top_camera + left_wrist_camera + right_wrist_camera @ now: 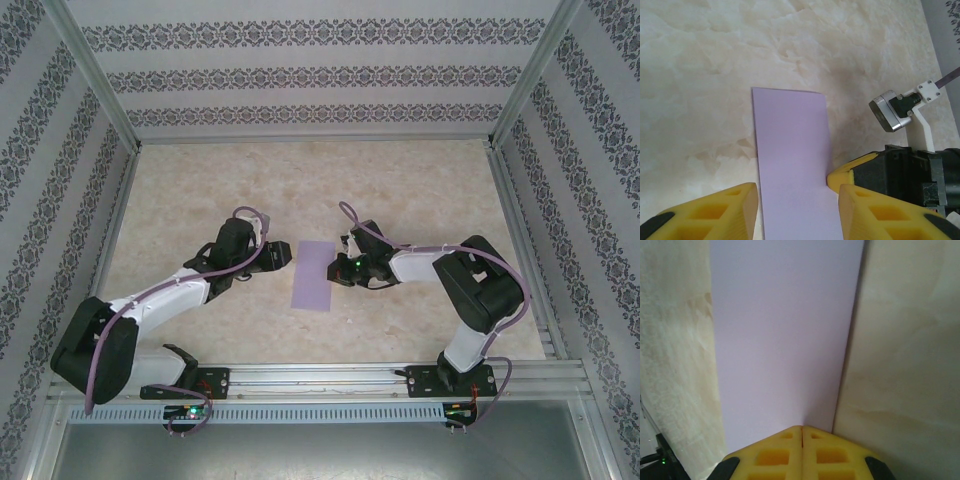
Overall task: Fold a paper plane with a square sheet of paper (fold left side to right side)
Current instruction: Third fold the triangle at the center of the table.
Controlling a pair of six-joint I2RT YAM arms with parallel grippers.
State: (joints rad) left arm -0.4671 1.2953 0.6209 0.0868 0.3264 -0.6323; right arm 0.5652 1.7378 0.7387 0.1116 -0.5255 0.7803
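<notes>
The square sheet of paper (315,275) lies flat on the table as a narrow lilac rectangle, doubled over. My left gripper (283,255) is at its left side, open. In the left wrist view its yellow fingers (720,210) stand either side of the paper's (792,165) near end, above it. My right gripper (337,268) is at the paper's right edge, shut. Its closed yellow tips (802,429) rest at the edge of the paper (785,340), and one tip (840,175) touches that edge in the left wrist view. The paper plane is out of view.
The beige marbled table (200,200) stretches round the paper. Patterned walls (300,75) and metal frame posts (95,75) enclose it at the back and sides. A metal rail (330,378) with the arm bases runs along the near edge.
</notes>
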